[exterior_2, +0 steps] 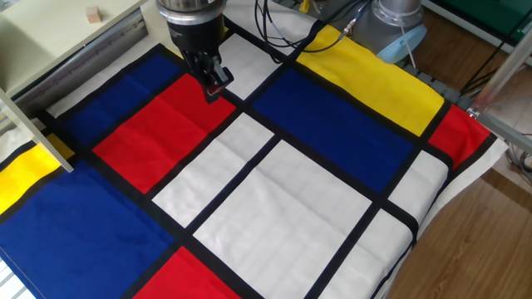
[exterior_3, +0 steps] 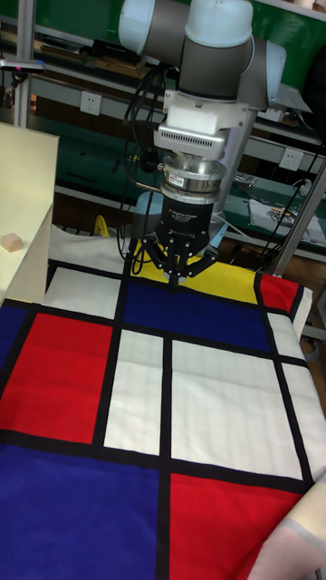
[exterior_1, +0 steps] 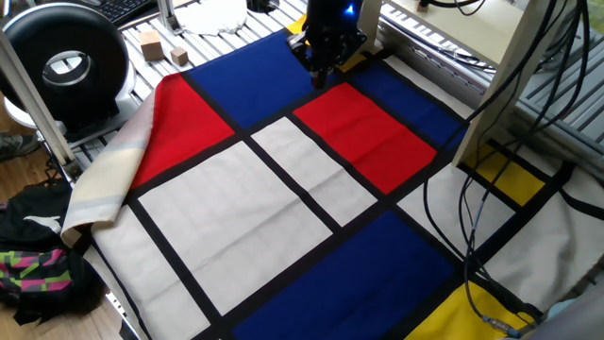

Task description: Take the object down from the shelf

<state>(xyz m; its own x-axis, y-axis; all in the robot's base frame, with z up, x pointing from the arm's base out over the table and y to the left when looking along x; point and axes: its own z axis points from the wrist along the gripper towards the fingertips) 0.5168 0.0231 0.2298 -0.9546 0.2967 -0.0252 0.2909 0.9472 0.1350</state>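
The object (exterior_2: pixel 93 14) is a tiny tan block resting on the cream shelf (exterior_2: pixel 50 46) at the top left of the other fixed view. In the tall fixed view the object (exterior_3: pixel 11 241) sits on the shelf (exterior_3: pixel 25 181) at the left edge. My gripper (exterior_2: pixel 214 85) hangs point-down over the checked cloth, well to the right of the shelf and apart from the block. Its fingertips meet with nothing between them, so the gripper (exterior_3: pixel 175 275) is shut. In one fixed view the gripper (exterior_1: pixel 321 77) hovers at the cloth's far edge, and the block is hidden there.
A red, blue, white and yellow cloth (exterior_1: pixel 283 189) covers the table. Two wooden cubes (exterior_1: pixel 151 42) lie on the slatted metal at the back left, beside a black round device (exterior_1: pixel 61 61). Cables (exterior_1: pixel 472 189) drape down at the right. A bag (exterior_1: pixel 38 255) lies on the floor.
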